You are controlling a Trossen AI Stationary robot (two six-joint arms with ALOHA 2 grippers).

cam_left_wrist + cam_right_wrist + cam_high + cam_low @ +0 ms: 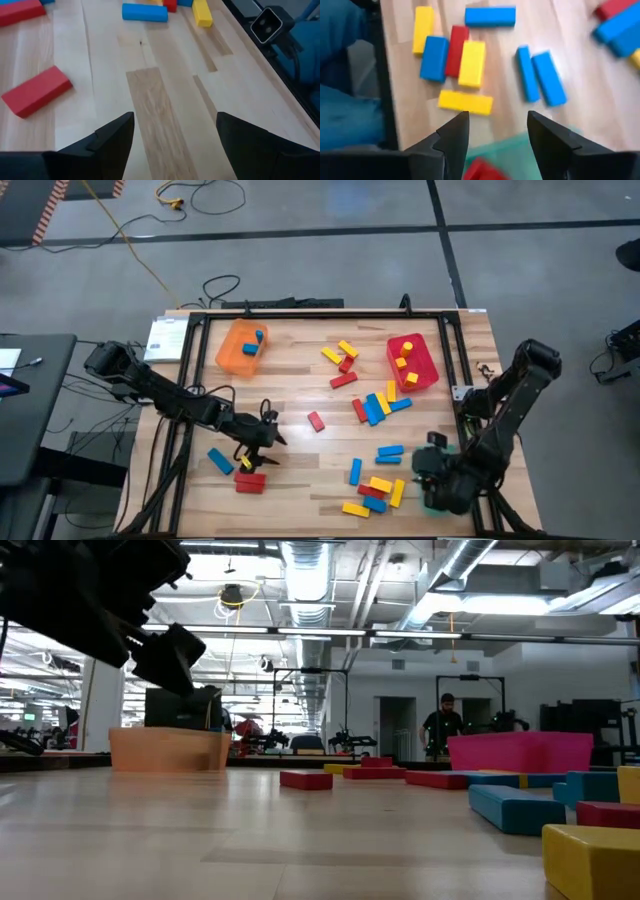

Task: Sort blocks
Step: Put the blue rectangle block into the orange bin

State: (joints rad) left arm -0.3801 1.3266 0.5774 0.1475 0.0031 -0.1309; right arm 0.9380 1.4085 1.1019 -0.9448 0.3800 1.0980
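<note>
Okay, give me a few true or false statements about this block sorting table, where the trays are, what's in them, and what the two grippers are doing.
1. The orange tray holds blue blocks. True.
2. The red tray holds only blue blocks. False: yellow blocks lie in it.
3. The left gripper is clamped on a red block. False: its fingers are open with bare wood between them; a red block lies off to one side.
4. The right gripper is open above a green tray. True.
5. All blocks are already in trays. False: many lie loose on the table.
</note>
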